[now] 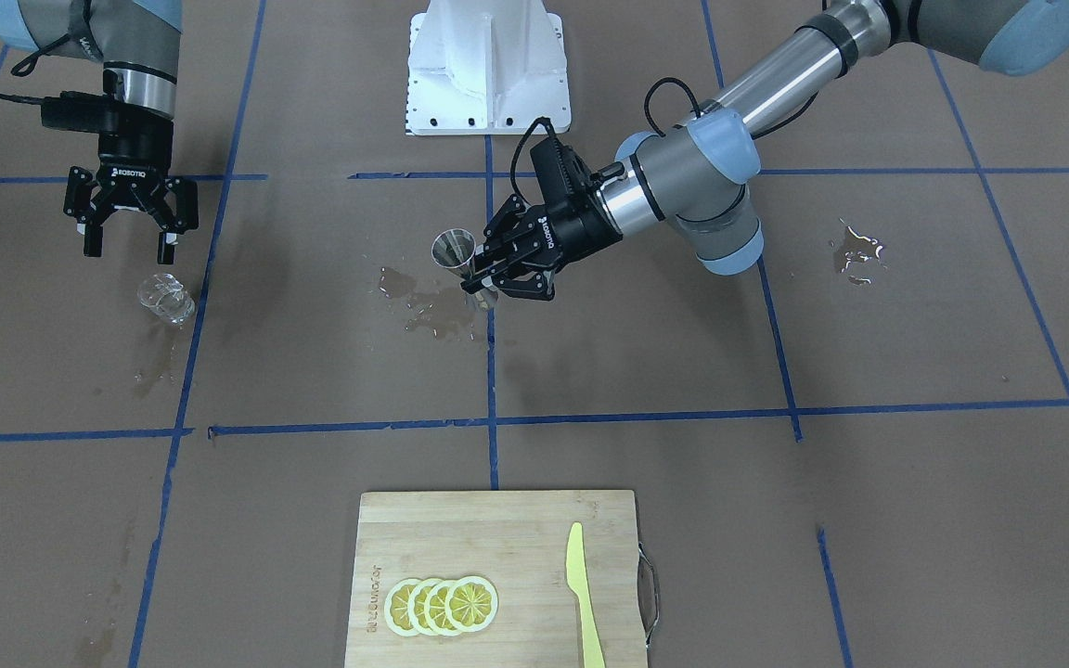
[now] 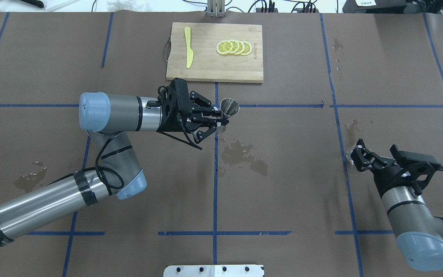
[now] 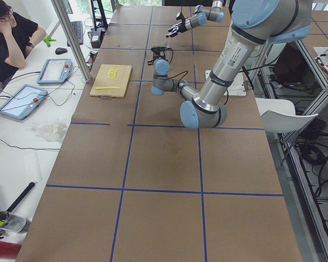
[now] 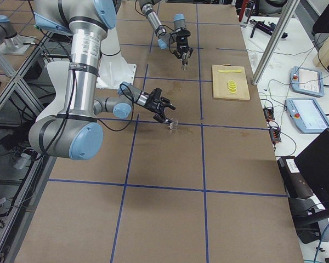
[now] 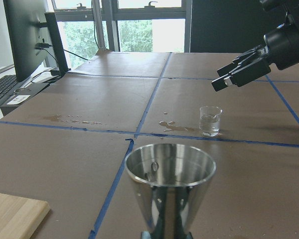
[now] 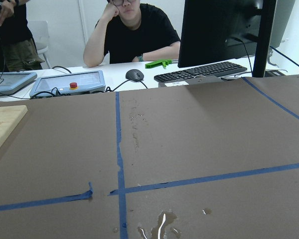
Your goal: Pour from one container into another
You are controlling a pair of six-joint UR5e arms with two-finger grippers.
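Observation:
The steel jigger [image 2: 229,107] is held upright above the table's middle, and my left gripper [image 2: 223,116] is shut on its narrow waist. In the front view the jigger [image 1: 454,250] sits just left of the left gripper [image 1: 479,278]. The left wrist view has the jigger's open cone [image 5: 169,191] filling the foreground. The clear glass tumbler [image 1: 166,299] rests upright on the table at the robot's right. My right gripper [image 1: 129,250] hangs open just above and behind it, apart from it. From the left wrist I see the tumbler [image 5: 210,120] beneath the right gripper [image 5: 239,74].
A wooden cutting board [image 2: 210,65] at the far edge carries lemon slices [image 2: 233,47] and a yellow knife [image 2: 188,52]. Wet patches [image 2: 242,154] lie below the jigger and near the tumbler. A person [image 6: 134,30] sits beyond the table with tablets, a keyboard and a monitor.

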